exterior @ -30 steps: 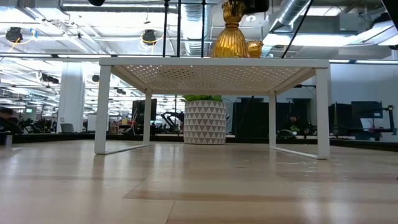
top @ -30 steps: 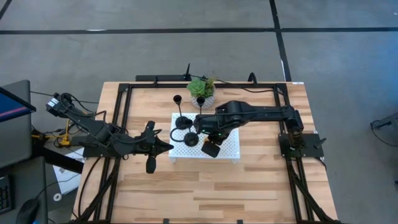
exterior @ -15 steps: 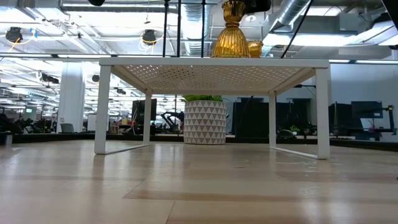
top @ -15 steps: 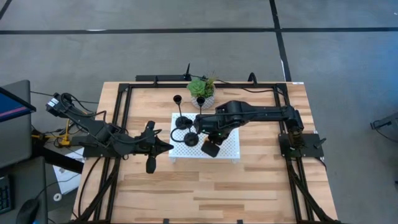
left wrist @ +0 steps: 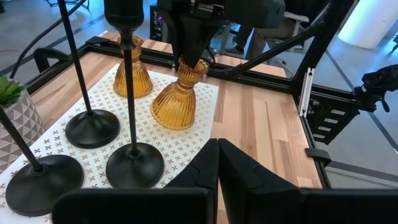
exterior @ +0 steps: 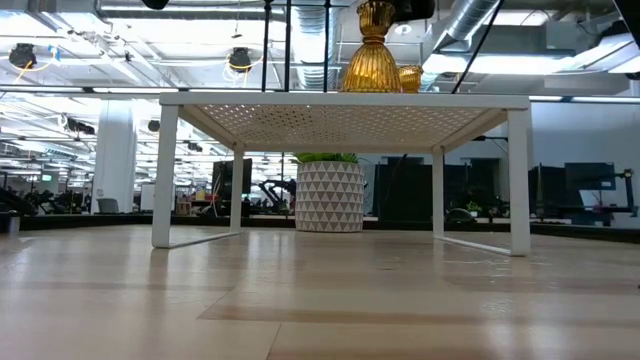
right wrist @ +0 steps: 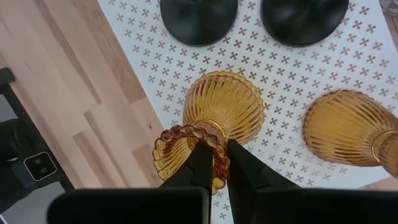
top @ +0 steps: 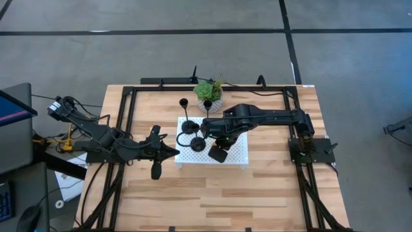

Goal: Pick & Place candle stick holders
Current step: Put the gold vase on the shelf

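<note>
Amber holder (right wrist: 217, 118) in right claw (right wrist: 214, 163)

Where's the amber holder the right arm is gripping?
The ribbed amber glass holder stands on the white perforated shelf, held at its top rim by the right pincer.

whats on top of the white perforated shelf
Two ribbed amber glass candle holders and black round-based stemmed holders stand on the white perforated shelf. The right gripper grips one amber rim; other holders may be hidden.

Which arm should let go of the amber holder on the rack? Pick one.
Right. Its pincer is shut on the amber holder, which stands on the white rack. The left pincer waits shut beside the rack.
</note>
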